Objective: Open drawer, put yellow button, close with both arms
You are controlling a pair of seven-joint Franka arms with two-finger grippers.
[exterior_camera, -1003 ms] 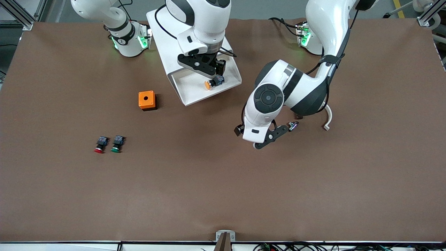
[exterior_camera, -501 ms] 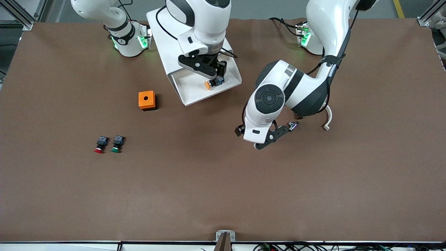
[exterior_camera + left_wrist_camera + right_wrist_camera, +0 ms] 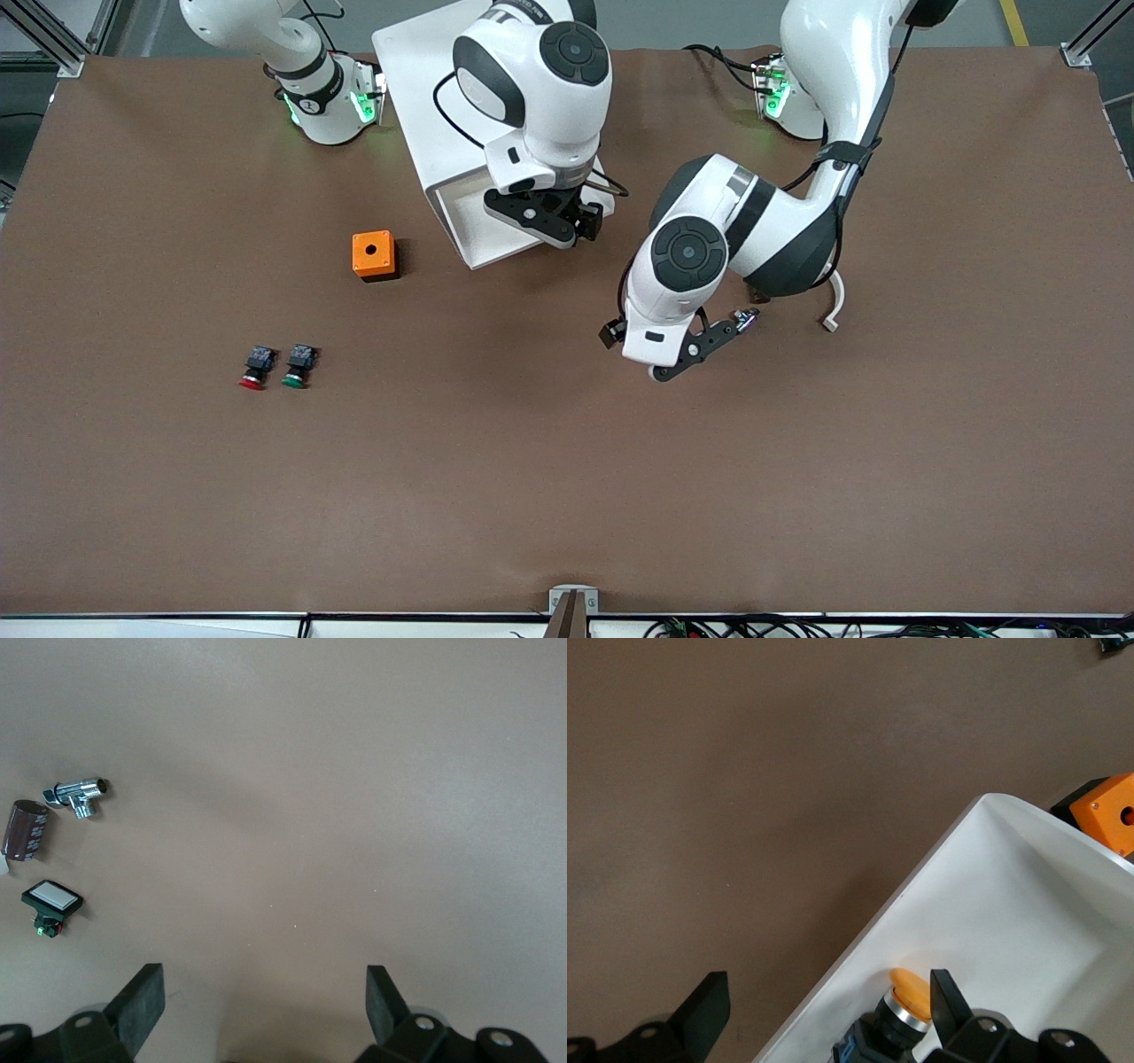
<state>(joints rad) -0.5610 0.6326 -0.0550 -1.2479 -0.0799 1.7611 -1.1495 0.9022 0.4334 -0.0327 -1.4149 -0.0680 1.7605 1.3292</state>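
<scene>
Right wrist view: yellow button (image 3: 911,990) in drawer (image 3: 1028,904) (front open); both jaws spread; advice: push front squarely, together.

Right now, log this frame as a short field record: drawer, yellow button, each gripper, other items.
drawer: pulled open from the white cabinet
yellow button: lying inside the drawer, not gripped
right gripper: open, over the drawer's front edge
left gripper: open, empty, over bare table; arm waiting
orange box: on the table beside the drawer, toward the right arm's end
red and green buttons: side by side, nearer the front camera than the orange box
</scene>
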